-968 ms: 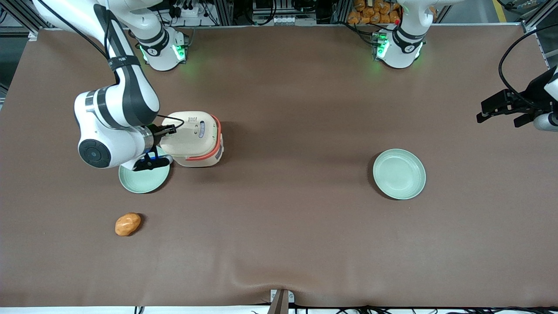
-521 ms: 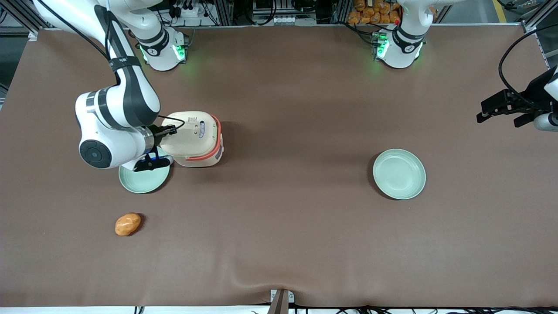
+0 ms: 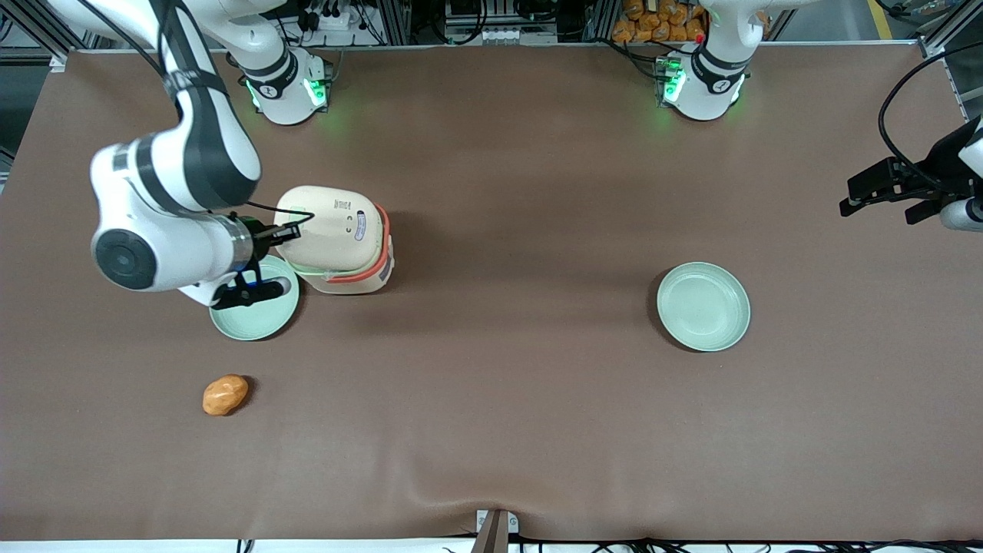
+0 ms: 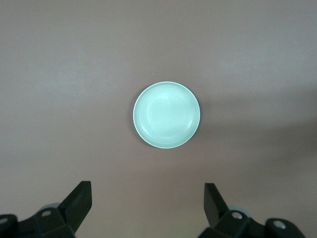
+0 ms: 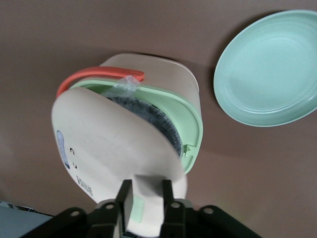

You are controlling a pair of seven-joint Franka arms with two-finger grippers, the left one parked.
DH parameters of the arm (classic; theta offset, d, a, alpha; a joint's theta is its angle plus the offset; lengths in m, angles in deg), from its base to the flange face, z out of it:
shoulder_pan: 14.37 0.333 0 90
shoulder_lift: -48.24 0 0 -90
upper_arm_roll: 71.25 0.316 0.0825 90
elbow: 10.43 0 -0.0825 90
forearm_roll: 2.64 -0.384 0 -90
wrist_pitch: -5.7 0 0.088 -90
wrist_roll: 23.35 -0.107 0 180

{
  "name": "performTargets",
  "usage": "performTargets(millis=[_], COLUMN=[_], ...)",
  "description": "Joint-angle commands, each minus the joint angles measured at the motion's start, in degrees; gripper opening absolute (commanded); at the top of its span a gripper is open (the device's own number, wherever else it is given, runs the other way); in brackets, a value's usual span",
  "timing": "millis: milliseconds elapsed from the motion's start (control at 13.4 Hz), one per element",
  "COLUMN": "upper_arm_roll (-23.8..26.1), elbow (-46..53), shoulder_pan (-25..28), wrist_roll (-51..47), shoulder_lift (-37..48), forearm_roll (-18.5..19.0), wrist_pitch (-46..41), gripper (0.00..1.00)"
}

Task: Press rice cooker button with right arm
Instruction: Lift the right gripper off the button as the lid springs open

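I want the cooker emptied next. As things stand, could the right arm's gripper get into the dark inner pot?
Probably not yet. The cream rice cooker's lid is only partly raised, covering most of the dark inner pot. The slim black gripper sits at the lid's edge, fingers astride it.

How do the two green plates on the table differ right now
The plate by the cooker lies at the working arm's end, close to the rice cooker and partly covered by the hand, which sits at the half-raised lid's edge. The lone plate lies toward the parked arm's end, fully visible with nothing near. Both are round, pale green and empty.
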Motion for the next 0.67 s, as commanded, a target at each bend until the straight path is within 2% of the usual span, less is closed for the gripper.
performTargets(millis=[0,74,447,596], upper_arm_roll=[-0.35,-0.35,-0.35,-0.35], elbow=[3.36,4.24,5.91,7.14], shoulder_pan=[0.37,0.37,0.28,-0.07], wrist_roll=[-0.21,-0.12,-0.03,0.49], shoulder_lift=[1.22,1.49,3.95,5.00], forearm_roll=[-0.64,-0.64,-0.47,1.89], wrist_pitch=[-2.01,-2.10,-2.01,-2.01], gripper=[0.82,1.00,1.00,1.00])
